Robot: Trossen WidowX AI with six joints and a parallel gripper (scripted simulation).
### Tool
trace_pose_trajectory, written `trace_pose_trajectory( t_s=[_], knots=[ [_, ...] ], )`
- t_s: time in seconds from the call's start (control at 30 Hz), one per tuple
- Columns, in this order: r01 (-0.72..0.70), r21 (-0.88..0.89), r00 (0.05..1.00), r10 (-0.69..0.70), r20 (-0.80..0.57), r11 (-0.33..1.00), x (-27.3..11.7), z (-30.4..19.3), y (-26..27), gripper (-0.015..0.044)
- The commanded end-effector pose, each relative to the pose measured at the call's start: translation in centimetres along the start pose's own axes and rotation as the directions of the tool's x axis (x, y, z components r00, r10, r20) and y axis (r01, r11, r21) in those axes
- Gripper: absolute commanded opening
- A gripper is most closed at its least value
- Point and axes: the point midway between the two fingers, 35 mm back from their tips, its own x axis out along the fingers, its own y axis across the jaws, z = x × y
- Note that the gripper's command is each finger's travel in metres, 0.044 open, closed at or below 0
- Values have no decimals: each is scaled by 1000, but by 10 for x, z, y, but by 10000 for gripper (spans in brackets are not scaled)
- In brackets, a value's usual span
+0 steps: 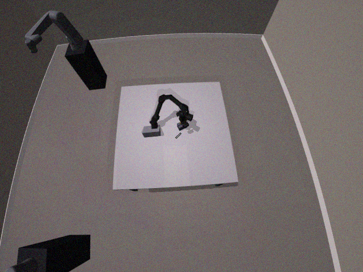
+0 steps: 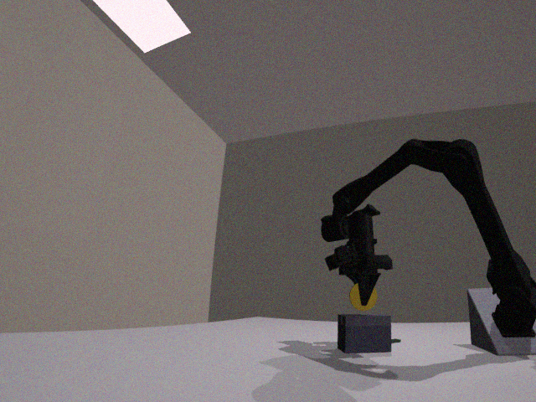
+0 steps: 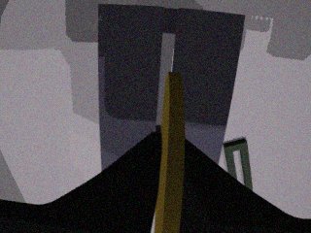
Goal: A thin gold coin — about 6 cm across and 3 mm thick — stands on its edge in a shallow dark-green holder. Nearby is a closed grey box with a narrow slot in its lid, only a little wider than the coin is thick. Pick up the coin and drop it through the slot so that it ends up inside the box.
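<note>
My gripper (image 2: 364,302) (image 3: 164,144) is shut on the gold coin (image 2: 354,297) (image 3: 173,160), which it holds upright on edge. The coin is just above the closed grey box (image 1: 182,126) (image 2: 365,335) (image 3: 131,73), with a small gap below it in the exterior view. In the wrist view, the narrow slot (image 3: 167,49) runs nearly parallel to the coin; the coin's far end overlaps the slot's right side. The slot's near part is hidden by coin and fingers. The dark-green holder (image 1: 178,135) (image 2: 395,341) (image 3: 246,165) is empty, beside the box.
The arm's grey base block (image 1: 151,131) (image 2: 482,320) stands on the white table (image 1: 176,164) (image 2: 172,363), to the side of the box. Arm shadows fall on the table and lid. Two black pedestals (image 1: 91,70) (image 1: 67,251) with grey arms stand off the table.
</note>
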Motion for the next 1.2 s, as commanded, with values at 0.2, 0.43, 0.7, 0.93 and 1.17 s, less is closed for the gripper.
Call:
trace_pose_trajectory(
  t_s=[0.2, 0.43, 0.7, 0.93, 1.17],
  knots=[
    [-7, 9, 1000, 7, 1, 1000, 5, -1, 1, 0],
    [-7, 8, 1000, 7, 1, 1000, 8, -1, 2, 0],
    [-1, 0, 1000, 1, 0, 1000, 7, 0, 0, 79],
    [-1, 0, 1000, 1, 0, 1000, 7, 0, 0, 161],
    [-1, 0, 1000, 1, 0, 1000, 5, 0, 0, 213]
  ],
)
